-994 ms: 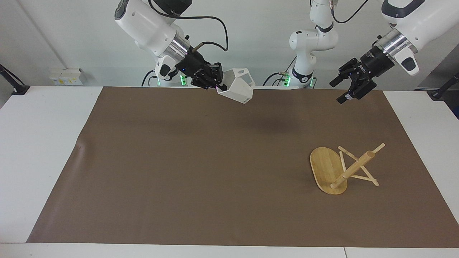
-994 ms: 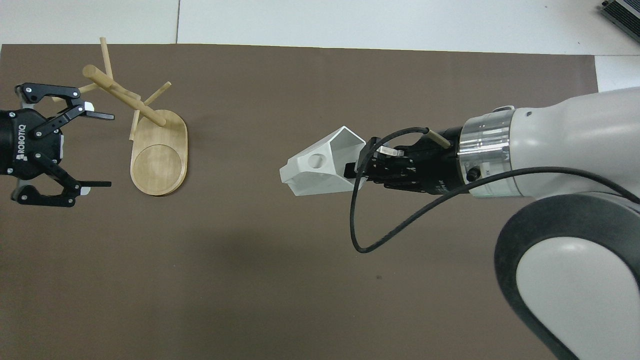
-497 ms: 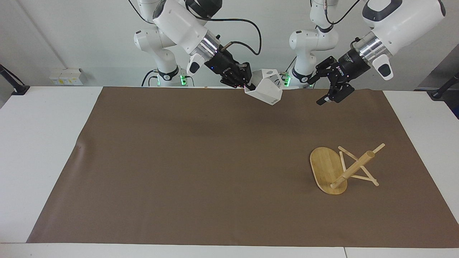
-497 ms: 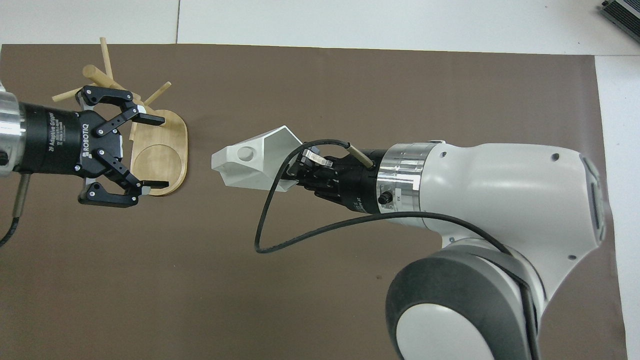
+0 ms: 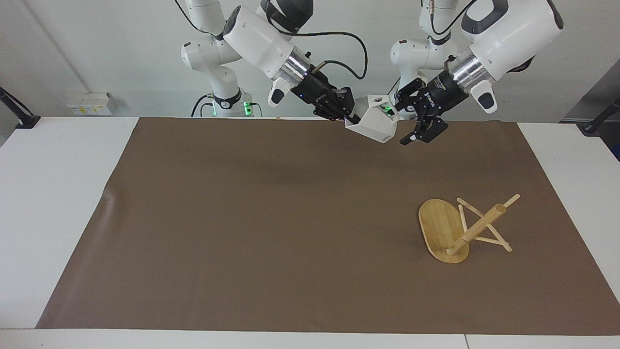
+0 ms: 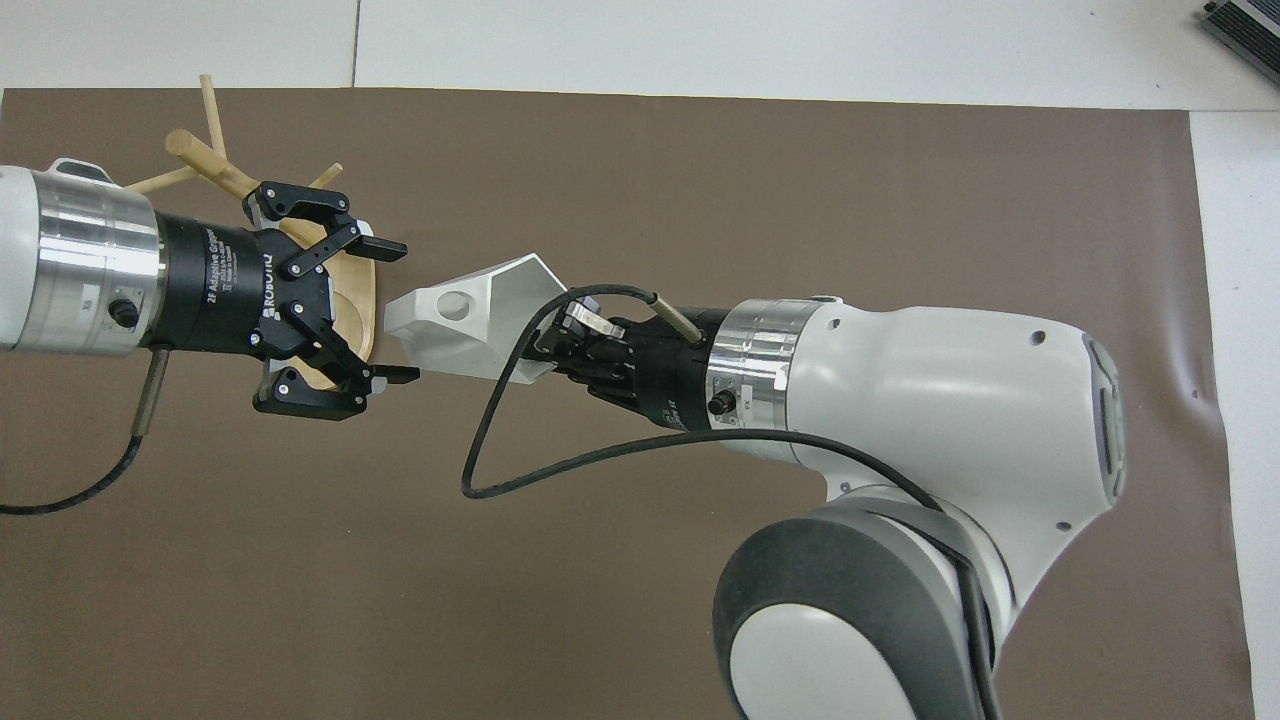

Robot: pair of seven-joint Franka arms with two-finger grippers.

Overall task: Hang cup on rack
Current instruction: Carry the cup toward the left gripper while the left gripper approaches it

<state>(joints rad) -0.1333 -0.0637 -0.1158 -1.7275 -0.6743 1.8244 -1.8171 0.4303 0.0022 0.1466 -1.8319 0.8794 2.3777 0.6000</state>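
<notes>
We see a handover taking shape high over the brown mat. A second ago the right tool (image 5: pixel 349 115) held the cup (image 5: pixel 373 124) over the middle of the mat, with the left tool (image 5: pixel 412 118) well apart over the left arm's end. Since then both arms have swung inward, and the cup now hangs just beside the left tool's spread fingers (image 6: pixel 385 247), which bracket its handle end in the overhead view. We cannot tell whether they touch it yet.

The right tool remains pinching the cup at its rim, the cup tipped on its side with the pierced handle (image 6: pixel 452 304) turned toward the left tool (image 6: pixel 385 310). The right arm reaches in high up and at a slant; the left arm comes down at a slant, its wrist turned so the fingers open toward the cup.

The rack (image 5: pixel 460 228) stands upright on the brown mat (image 5: pixel 242 232), toward the left arm's end and nearer the table's edge away from the robots, post (image 5: pixel 477 228) straight up and base (image 5: pixel 438 228) lying flat. We judge it need not be righted before any hanging.
</notes>
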